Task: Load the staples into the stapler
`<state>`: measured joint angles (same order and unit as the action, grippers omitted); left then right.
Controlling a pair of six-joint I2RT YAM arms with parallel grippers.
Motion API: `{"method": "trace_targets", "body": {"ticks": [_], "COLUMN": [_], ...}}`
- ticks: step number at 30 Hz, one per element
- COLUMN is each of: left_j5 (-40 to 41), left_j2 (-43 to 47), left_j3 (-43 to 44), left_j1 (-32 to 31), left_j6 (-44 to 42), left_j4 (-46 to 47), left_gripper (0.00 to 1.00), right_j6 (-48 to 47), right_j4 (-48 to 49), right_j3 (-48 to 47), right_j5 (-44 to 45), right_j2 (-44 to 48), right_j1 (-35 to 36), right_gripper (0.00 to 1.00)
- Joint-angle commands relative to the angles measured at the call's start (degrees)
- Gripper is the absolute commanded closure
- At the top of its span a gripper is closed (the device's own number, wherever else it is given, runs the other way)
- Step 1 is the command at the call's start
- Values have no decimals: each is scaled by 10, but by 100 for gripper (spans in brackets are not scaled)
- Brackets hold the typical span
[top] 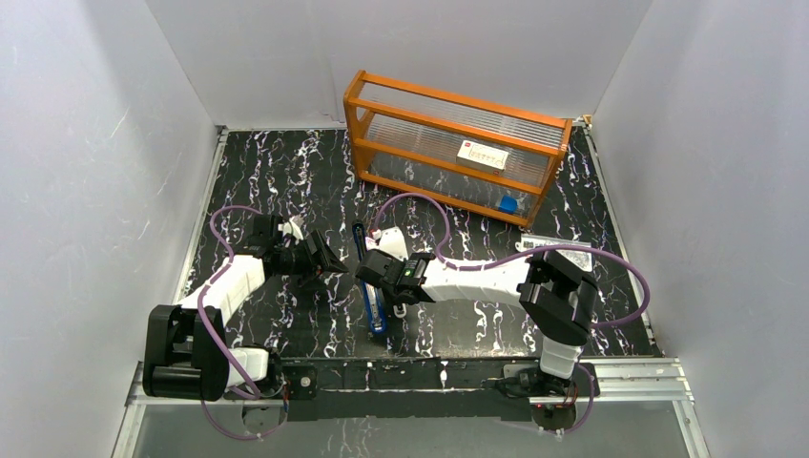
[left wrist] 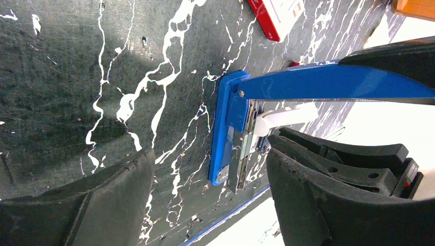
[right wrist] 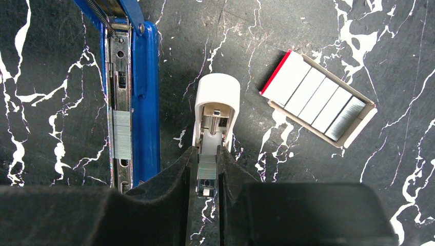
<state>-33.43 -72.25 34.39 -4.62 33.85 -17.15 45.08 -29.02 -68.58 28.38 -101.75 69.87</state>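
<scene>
black marbled table (top: 286, 181), orange rack (top: 355, 110), left hand (left wrist: 208, 151) spread by stapler (right wrist: 146, 102), right hand (right wrist: 208, 159) pinching staple strip (right wrist: 218, 95) beside staple box (right wrist: 318, 100)

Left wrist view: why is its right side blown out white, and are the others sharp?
Left wrist view: pale patches beyond the stapler are overexposed, detail lost; the open left gripper looms dark. Right wrist view: sharp, the staples in the channel crisp; the right gripper, shut on a staple strip, is near-black. Top view: even light, soft shadows.
</scene>
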Motion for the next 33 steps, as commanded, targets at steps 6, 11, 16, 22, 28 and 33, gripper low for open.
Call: {"method": "trace_targets", "body": {"ticks": [6, 11, 16, 22, 28, 33], "left_j5": [-1, -2, -2, -3, -4, -6], "left_j2": [4, 5, 5, 4, 6, 7], "left_j3": [8, 7, 7, 7, 7, 7], "left_j1": [-1, -1, -1, -1, -1, -1], "left_j6": [-7, -7, -7, -7, -7, -7], "left_j4": [-6, -6, -7, -6, -6, -5], "left_gripper": [24, 24, 24, 24, 24, 24], "right_j6": [14, 16, 16, 9, -6, -10], "right_j4": [-5, -6, -1, 15, 46, 60], "right_j3": [3, 4, 11, 23, 37, 46], "right_j5": [17, 17, 16, 9, 3, 2], "right_j2": [-2, -2, 5, 8, 24, 31], "right_j1": [0, -2, -4, -5, -5, -5], "right_gripper": [73, 73, 73, 73, 73, 73]}}
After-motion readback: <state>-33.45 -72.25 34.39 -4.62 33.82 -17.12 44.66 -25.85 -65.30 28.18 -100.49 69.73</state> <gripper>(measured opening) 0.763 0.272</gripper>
